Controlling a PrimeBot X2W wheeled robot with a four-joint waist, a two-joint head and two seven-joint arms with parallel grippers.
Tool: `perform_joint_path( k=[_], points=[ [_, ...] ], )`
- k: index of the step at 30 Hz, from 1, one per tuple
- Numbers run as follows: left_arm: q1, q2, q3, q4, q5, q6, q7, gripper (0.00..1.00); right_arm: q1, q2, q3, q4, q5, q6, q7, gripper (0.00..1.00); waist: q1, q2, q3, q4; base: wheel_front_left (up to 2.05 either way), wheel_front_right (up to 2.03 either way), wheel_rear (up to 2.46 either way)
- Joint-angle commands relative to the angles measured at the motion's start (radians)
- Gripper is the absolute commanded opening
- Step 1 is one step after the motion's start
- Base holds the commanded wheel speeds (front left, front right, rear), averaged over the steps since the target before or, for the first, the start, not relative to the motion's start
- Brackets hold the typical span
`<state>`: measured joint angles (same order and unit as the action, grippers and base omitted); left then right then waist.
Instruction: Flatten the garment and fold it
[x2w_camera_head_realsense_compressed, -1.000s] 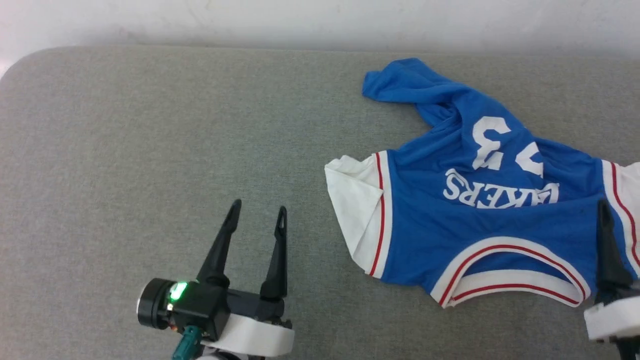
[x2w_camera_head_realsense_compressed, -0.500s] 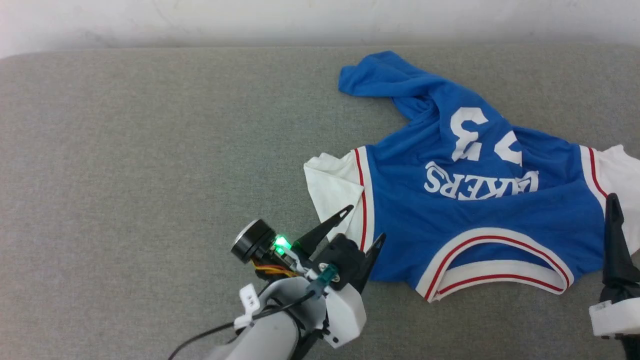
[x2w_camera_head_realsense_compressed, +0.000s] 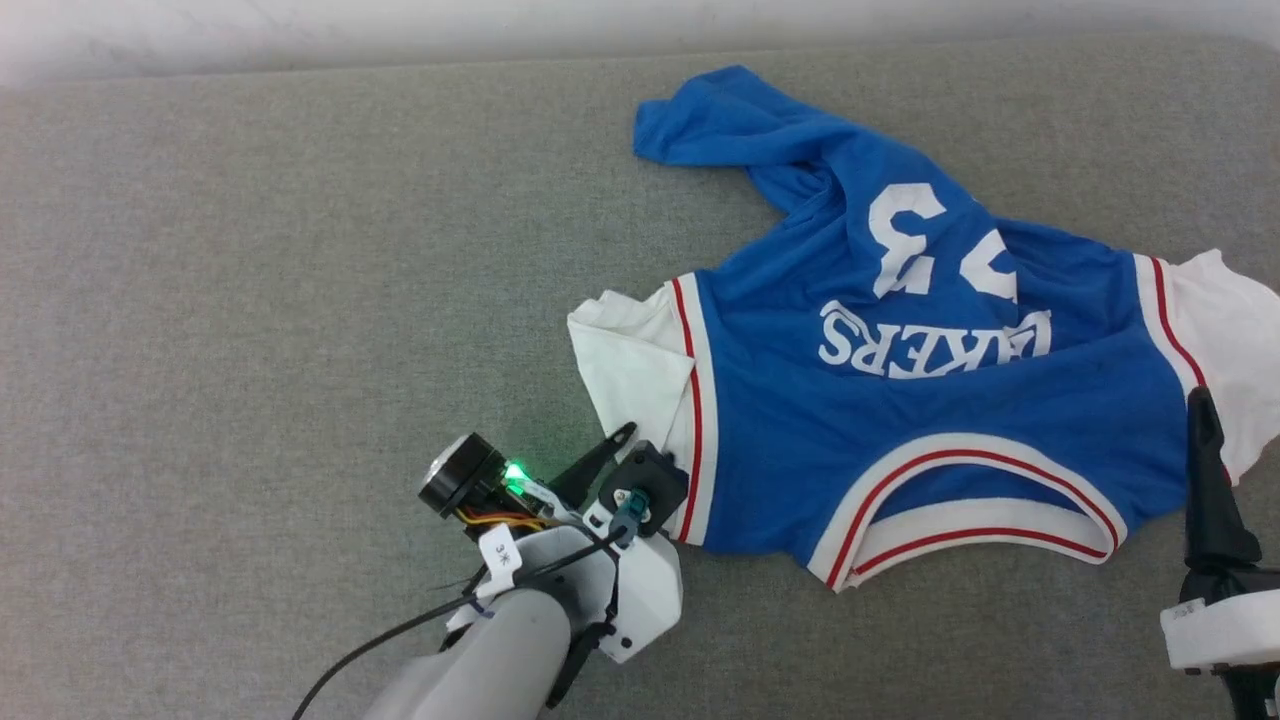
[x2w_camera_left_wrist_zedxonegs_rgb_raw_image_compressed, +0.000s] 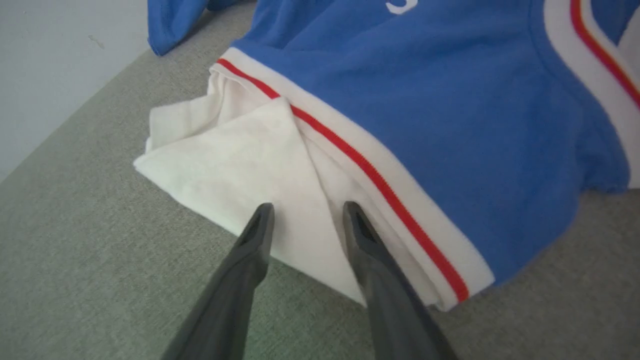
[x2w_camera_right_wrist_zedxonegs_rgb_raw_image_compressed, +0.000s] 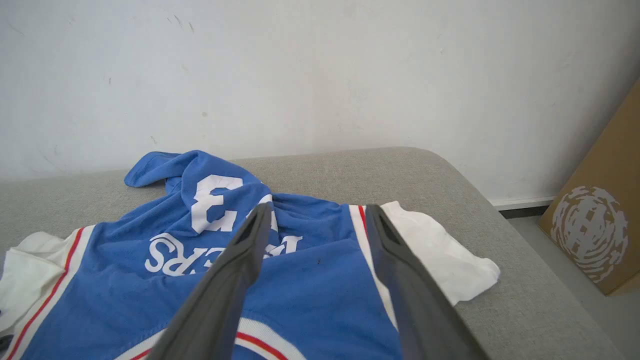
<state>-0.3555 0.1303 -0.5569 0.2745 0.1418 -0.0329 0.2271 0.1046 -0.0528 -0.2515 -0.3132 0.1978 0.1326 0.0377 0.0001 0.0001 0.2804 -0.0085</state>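
Garment at left end effector

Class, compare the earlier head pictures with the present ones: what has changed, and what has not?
The left gripper swung from bare grey cushion rightward to the white sleeve of the garment, jaws open over its edge, nothing gripped yet. The right gripper stayed put, open; the garment lies crumpled as before.

Bare room: grey padded surface, carton
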Motion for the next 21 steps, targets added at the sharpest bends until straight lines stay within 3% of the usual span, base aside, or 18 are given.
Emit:
perform_joint_path(
  k=[1, 6, 9, 13, 14, 18, 19, 20, 21],
  points=[
    [-0.017, -0.004, 0.01, 0.009, -0.012, 0.016, -0.014, 0.0, -0.018, 0.003, -0.003, 0.002, 0.01, -0.002, -0.011, 1.0, -0.0001, -0.0001, 0.004, 0.001, 0.0, 0.0, 0.0],
    [-0.007, -0.04, 0.072, -0.053, -0.099, 0.07, -0.099, 0.0, -0.024, 0.003, -0.013, 0.005, 0.01, -0.002, -0.01, 1.0, -0.0001, -0.0001, -0.005, 0.024, 0.0, 0.0, 0.0],
    [0.049, -0.063, 0.151, -0.145, -0.227, 0.121, -0.165, 0.0, -0.022, 0.003, -0.012, 0.005, 0.009, -0.002, -0.006, 1.0, -0.0001, -0.0001, -0.02, 0.039, 0.0, 0.0, 0.0],
    [0.198, -0.075, 0.243, -0.287, -0.385, 0.209, -0.235, 0.0, -0.007, 0.003, -0.017, 0.006, 0.013, -0.002, -0.001, 1.0, -0.0001, -0.0001, -0.037, 0.064, 0.0, 0.0, 0.0],
    [0.198, -0.075, 0.243, -0.287, -0.385, 0.209, -0.235, 0.0, -0.007, 0.003, -0.017, 0.006, 0.013, -0.002, -0.001, 1.0, -0.0001, -0.0001, -0.037, 0.064, 0.0, 0.0, 0.0],
    [0.39, -0.078, 0.295, -0.346, -0.525, 0.279, -0.251, 0.0, 0.009, 0.003, -0.019, 0.004, 0.02, -0.002, 0.006, 1.0, -0.0001, -0.0001, -0.041, 0.092, 0.0, 0.0, 0.0],
    [0.432, -0.079, 0.302, -0.348, -0.581, 0.295, -0.251, 0.08, 0.01, 0.003, -0.018, 0.003, 0.02, -0.002, 0.008, 1.0, -0.0001, -0.0001, -0.04, 0.099, 0.0, 0.0, 0.0],
    [0.466, -0.079, 0.303, -0.345, -0.643, 0.313, -0.252, 0.39, 0.011, 0.003, -0.017, 0.001, 0.021, -0.002, 0.01, 1.0, -0.0001, -0.0001, -0.04, 0.105, 0.0, 0.0, 0.0],
    [0.488, -0.079, 0.298, -0.335, -0.663, 0.323, -0.258, 0.98, 0.01, 0.003, -0.015, 0.0, 0.019, -0.002, 0.012, 1.0, -0.0001, -0.0001, -0.039, 0.111, 0.0, 0.0, 0.0]
  ],
)
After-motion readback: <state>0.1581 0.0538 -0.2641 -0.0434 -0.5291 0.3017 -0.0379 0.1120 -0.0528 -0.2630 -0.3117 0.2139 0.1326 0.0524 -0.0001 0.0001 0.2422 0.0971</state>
